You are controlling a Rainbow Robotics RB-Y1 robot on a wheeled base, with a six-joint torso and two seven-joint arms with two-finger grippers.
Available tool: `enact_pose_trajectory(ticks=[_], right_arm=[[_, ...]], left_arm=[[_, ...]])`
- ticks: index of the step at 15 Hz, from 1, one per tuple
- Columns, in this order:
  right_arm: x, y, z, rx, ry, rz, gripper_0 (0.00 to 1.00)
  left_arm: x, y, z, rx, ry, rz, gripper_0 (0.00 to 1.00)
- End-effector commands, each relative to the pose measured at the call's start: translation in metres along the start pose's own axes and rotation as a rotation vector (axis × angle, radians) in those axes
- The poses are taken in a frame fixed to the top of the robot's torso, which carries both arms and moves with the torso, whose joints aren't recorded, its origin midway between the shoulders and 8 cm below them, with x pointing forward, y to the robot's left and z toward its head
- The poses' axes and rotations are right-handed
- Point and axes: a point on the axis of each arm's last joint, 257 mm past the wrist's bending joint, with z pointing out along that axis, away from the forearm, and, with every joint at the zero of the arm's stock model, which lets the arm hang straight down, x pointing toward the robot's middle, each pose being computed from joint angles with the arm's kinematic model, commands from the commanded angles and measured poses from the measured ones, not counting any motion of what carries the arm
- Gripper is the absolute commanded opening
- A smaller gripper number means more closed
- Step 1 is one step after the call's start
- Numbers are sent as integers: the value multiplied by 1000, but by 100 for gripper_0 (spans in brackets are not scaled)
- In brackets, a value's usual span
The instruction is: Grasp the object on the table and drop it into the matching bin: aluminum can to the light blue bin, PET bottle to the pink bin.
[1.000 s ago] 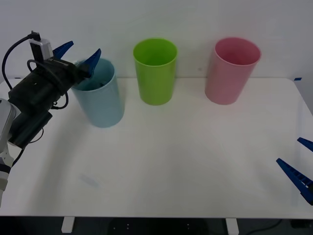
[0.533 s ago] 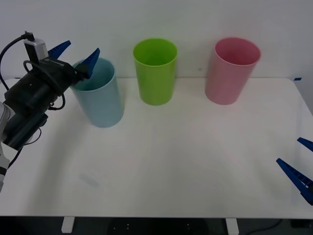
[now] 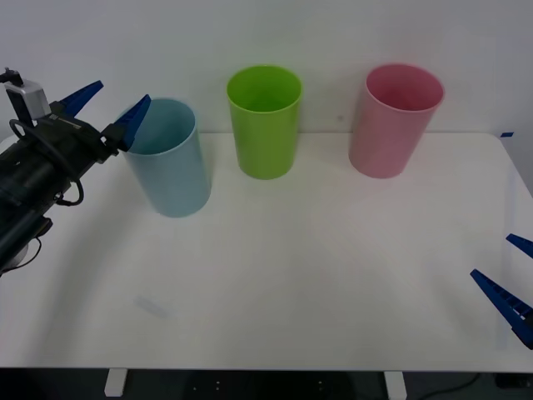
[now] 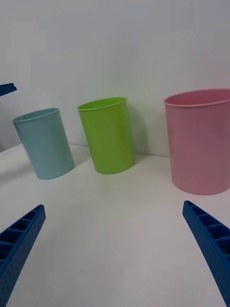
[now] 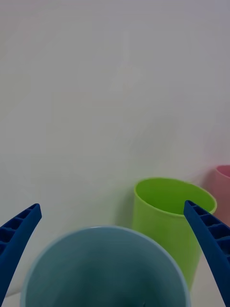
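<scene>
The light blue bin point(image 3: 171, 175) stands upright at the back left of the table point(image 3: 291, 275). My left gripper point(image 3: 124, 90) hovers open at rim height, just off the bin's left side, with nothing between its fingers. The left wrist view looks across the light blue bin's point(image 5: 103, 268) open mouth, between the spread fingers of my left gripper point(image 5: 112, 208). The aluminum can is out of view. The pink bin point(image 3: 391, 133) stands at the back right. My right gripper point(image 3: 491, 255) waits open near the table's right edge and faces the bins point(image 4: 45, 144).
A lime green bin point(image 3: 266, 133) stands between the blue and pink ones, with gaps on both sides. A white wall rises right behind the row. The broad front and middle of the white tabletop lie bare.
My left arm has drawn back to the left, away from above the light blue bin's rim, with its fingers open throughout. The right arm has not moved.
</scene>
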Motion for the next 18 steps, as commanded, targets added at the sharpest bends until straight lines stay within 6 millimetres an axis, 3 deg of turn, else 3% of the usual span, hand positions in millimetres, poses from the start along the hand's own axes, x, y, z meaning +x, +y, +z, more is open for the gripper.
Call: enact_pose_trajectory(ticks=[1, 10, 18], right_arm=[[0, 0, 0, 0, 0, 0, 100], [0, 0, 0, 0, 0, 0, 100], [0, 0, 0, 0, 0, 0, 100]], left_arm=[[1, -1, -25, 25, 18, -5, 100], [21, 0, -124, 112, 158, 98, 100], [32, -10, -196, 100, 258, 148, 100]])
